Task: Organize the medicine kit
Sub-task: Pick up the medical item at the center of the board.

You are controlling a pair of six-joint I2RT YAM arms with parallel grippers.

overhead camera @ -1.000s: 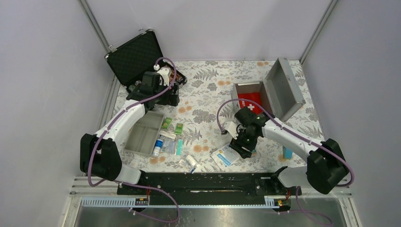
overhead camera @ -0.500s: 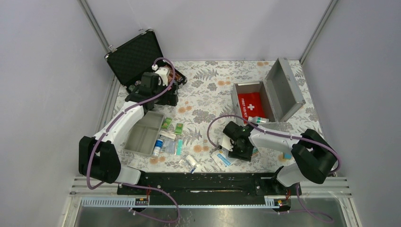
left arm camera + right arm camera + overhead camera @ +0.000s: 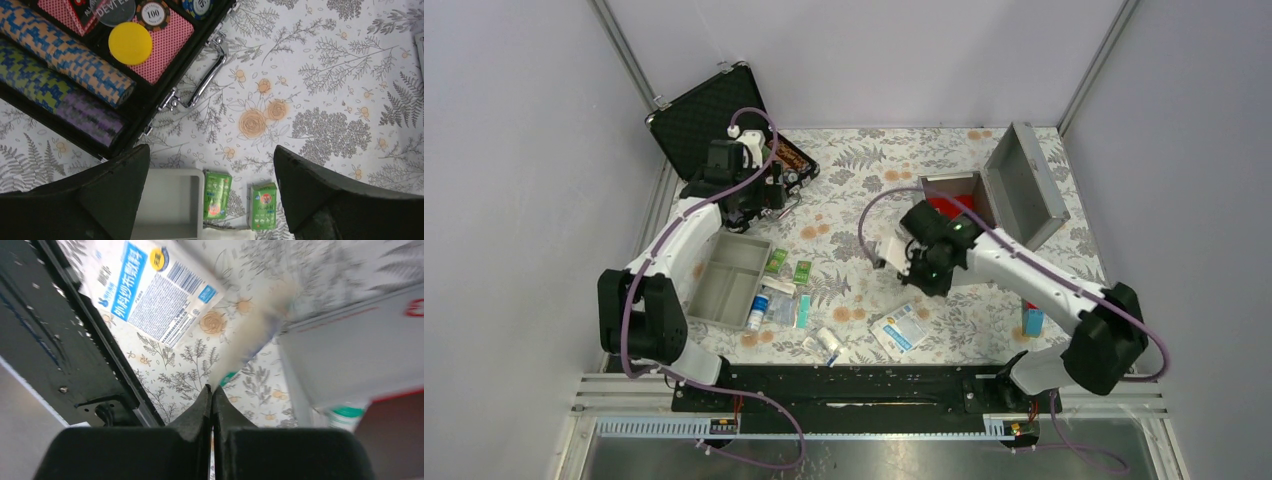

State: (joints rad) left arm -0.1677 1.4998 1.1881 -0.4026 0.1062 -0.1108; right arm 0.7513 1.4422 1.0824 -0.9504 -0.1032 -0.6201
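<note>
The medicine kit (image 3: 1022,190) is a silver-grey metal box at the back right, its lid swung open, with a red first-aid pouch (image 3: 946,206) inside. My right gripper (image 3: 902,258) hangs just left of the box, shut on a thin white packet (image 3: 889,250). In the right wrist view the jaws (image 3: 212,388) are pressed together on that packet (image 3: 250,335), which is blurred, and the kit's wall (image 3: 350,350) lies close on the right. My left gripper (image 3: 211,149) stands wide open and holds nothing, above the cloth between the black chip case (image 3: 75,75) and two green sachets (image 3: 217,195).
A grey tray (image 3: 729,280), green sachets (image 3: 776,262), a small bottle (image 3: 757,310) and a roll (image 3: 827,343) lie front left. A blue-labelled gauze packet (image 3: 902,328) sits near the front rail. A blue item (image 3: 1031,322) lies front right. The black chip case (image 3: 714,125) stands open at back left.
My right gripper shut on the white packet near the front and rose with it toward the metal box. The left gripper shifted slightly back and left, still open.
</note>
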